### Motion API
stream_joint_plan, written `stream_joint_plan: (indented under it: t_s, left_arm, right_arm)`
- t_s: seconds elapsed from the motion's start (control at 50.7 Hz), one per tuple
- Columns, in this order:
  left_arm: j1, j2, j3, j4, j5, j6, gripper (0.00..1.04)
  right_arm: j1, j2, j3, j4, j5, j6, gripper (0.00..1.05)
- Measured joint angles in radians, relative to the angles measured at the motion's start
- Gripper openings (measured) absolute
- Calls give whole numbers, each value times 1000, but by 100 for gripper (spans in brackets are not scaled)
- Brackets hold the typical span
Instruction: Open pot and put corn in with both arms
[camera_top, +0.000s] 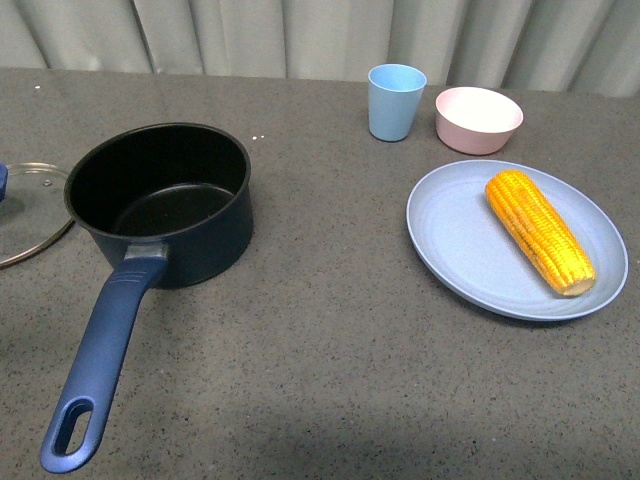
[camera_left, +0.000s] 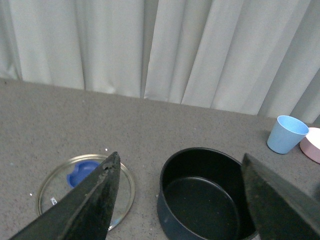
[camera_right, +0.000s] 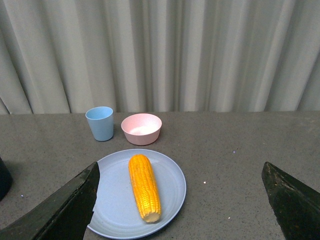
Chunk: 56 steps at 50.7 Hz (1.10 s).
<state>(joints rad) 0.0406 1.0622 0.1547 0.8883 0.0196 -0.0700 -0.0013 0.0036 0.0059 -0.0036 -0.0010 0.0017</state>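
Observation:
The dark navy pot (camera_top: 160, 200) stands open on the grey table, its long blue handle (camera_top: 95, 375) pointing toward me. Its glass lid (camera_top: 25, 210) lies flat on the table just left of it, blue knob up (camera_left: 82, 172). The corn (camera_top: 540, 232) lies on a light blue plate (camera_top: 450, 230) at the right. Neither arm shows in the front view. My left gripper (camera_left: 182, 200) is open, above and short of the empty pot (camera_left: 205, 195). My right gripper (camera_right: 182, 200) is open and empty, hanging above the table near the corn (camera_right: 145, 187).
A light blue cup (camera_top: 396, 101) and a pink bowl (camera_top: 478, 119) stand behind the plate. Grey curtains close off the far table edge. Bare table lies between the pot and the plate.

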Motion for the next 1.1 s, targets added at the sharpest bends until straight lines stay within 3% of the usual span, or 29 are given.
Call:
stream_joint_plan:
  t_s: [0.138, 0.355, 1.104]
  left_arm:
    - [-39, -102, -63, -28, -17, 48, 39]
    - [-39, -192, -123, -68, -19, 57, 5]
    - [-39, -660, -135, -485, -19, 62, 4]
  right_arm:
    - [0, 0, 0, 0, 0, 0, 95]
    - [0, 0, 0, 0, 0, 0, 95]
    - [0, 0, 0, 0, 0, 0, 95]
